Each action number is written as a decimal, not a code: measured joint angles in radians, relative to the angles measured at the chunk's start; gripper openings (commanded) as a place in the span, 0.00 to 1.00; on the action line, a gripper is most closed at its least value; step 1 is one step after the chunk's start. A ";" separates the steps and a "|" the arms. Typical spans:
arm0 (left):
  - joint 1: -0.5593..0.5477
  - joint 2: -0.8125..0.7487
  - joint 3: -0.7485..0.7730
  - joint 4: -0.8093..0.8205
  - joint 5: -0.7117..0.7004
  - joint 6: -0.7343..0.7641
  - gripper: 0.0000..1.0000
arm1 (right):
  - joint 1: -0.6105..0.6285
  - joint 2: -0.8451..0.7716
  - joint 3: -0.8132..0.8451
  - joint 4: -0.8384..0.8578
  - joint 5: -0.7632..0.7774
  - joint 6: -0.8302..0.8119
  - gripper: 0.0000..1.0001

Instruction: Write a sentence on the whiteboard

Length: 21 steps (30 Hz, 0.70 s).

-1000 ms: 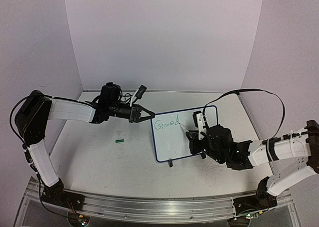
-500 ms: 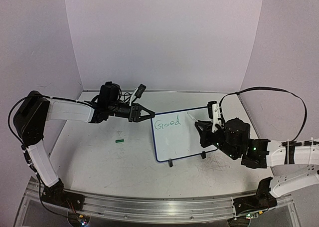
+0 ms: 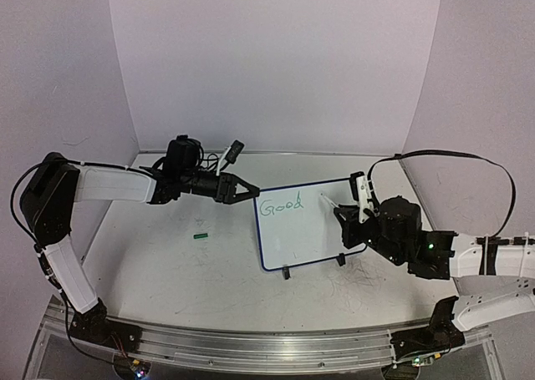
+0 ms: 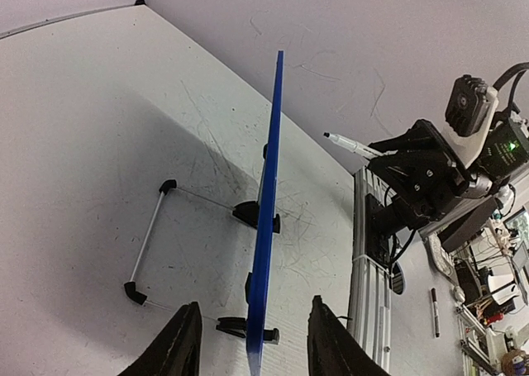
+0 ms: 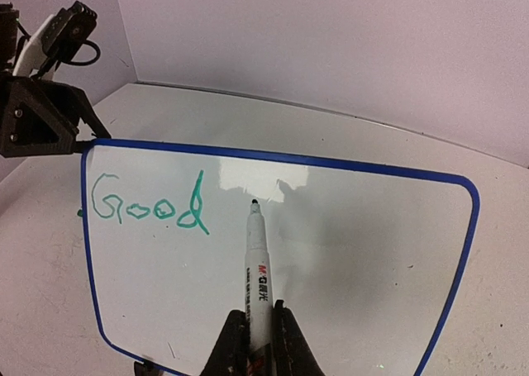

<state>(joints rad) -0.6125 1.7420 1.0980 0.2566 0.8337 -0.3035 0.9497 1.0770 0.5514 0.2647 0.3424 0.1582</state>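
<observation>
The sentence [image 5: 149, 207] reads only "Good", top left on the whiteboard [image 5: 347, 252], which stands mid-table. In the left wrist view the board is edge-on, so the writing is hidden. The marker [image 5: 258, 281] tip is just right of the word; contact unclear. The right gripper [image 5: 256, 343] is clamped on the marker. The left gripper [image 4: 254, 303] has its fingers apart, straddling the board's far-left corner. The board is blank right of and below the word.

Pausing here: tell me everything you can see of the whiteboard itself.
The whiteboard is a glossy white panel in a thin dark-blue frame with rounded corners. It stands tilted back on two black clip feet, with a wire prop behind. Green "Good" sits top left; the rest is blank. That corner lies between the open fingers of the left claw. The marker tip hangs clear.
</observation>
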 measured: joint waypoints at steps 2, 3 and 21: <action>0.000 0.000 0.001 -0.013 -0.002 -0.002 0.41 | 0.000 0.003 0.000 -0.011 -0.001 0.003 0.00; 0.000 0.000 0.002 -0.019 -0.003 -0.001 0.39 | 0.000 0.007 0.001 -0.012 -0.001 0.003 0.00; 0.000 0.012 0.028 -0.049 -0.003 0.043 0.20 | 0.000 0.051 0.032 -0.027 0.001 -0.038 0.00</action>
<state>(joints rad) -0.6125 1.7538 1.1259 0.2073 0.8307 -0.2609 0.9497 1.1283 0.5831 0.2375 0.3431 0.1203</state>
